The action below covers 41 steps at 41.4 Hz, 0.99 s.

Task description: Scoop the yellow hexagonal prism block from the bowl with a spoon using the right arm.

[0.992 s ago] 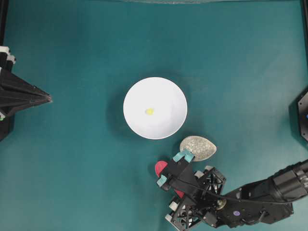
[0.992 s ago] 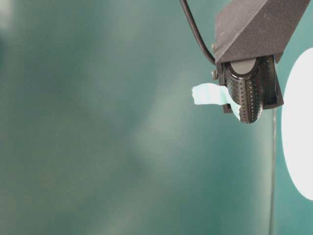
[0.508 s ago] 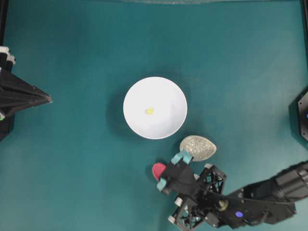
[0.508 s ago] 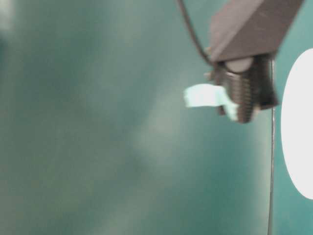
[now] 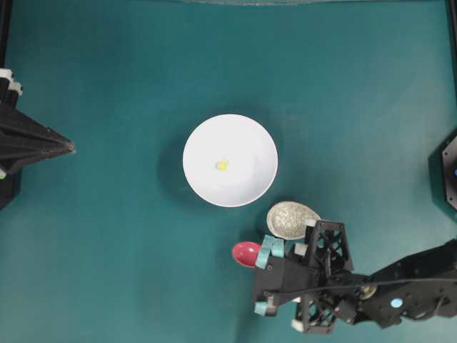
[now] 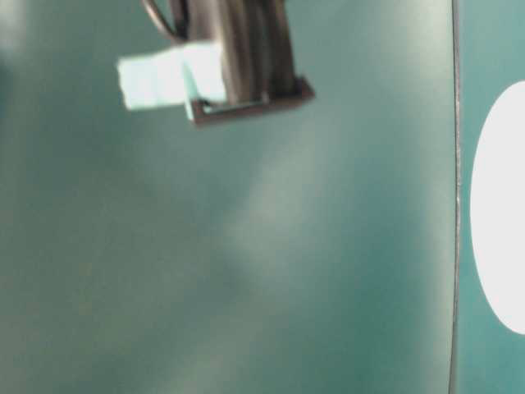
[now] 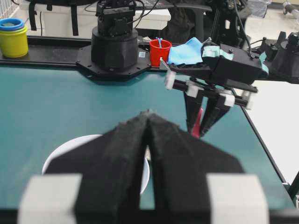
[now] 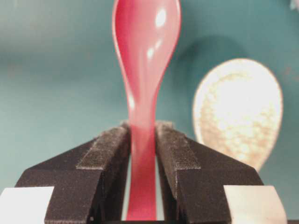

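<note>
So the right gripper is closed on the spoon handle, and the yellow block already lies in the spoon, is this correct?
Not quite. The right gripper does clamp the spoon by its handle, but the yellow block lies in the white bowl, as the overhead view shows.

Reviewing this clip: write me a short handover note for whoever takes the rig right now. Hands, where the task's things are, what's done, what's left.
Right hand: shut on the handle of the pink-red spoon, scoop pointing away from the hand, clear of the speckled spoon rest.
Left hand: shut, holding nothing, parked at the left table edge.
White bowl: mid-table, with the yellow block lying inside near its centre.
Done: spoon grasped.
Left: carry the spoon to the bowl and scoop out the block.
</note>
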### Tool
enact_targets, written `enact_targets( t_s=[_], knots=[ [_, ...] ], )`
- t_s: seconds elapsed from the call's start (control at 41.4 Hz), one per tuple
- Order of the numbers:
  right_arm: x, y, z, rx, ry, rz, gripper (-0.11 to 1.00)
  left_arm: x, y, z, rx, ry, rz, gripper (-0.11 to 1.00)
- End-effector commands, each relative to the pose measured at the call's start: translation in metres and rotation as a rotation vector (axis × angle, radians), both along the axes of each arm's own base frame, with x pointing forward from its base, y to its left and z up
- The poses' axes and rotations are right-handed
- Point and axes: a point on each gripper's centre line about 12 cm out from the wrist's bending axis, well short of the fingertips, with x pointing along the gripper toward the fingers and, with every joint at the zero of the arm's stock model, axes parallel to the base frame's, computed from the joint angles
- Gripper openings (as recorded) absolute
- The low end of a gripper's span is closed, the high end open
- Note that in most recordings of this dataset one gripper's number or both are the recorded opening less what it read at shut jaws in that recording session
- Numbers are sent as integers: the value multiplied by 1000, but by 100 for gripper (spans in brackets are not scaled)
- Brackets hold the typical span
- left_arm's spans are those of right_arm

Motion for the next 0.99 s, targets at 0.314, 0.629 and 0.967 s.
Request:
enact_targets(
  t_s=[0.314, 0.629, 0.967],
  knots=[
    [-34, -40, 40, 27, -77, -27, 26, 1, -1, 14, -3, -38, -3, 1],
    [-60, -51, 38, 49, -96, -5, 26, 1, -1, 14, -2, -40, -3, 1],
    [-72, -60, 39, 23, -120, 40, 26, 1, -1, 15, -4, -46, -3, 1]
  ],
)
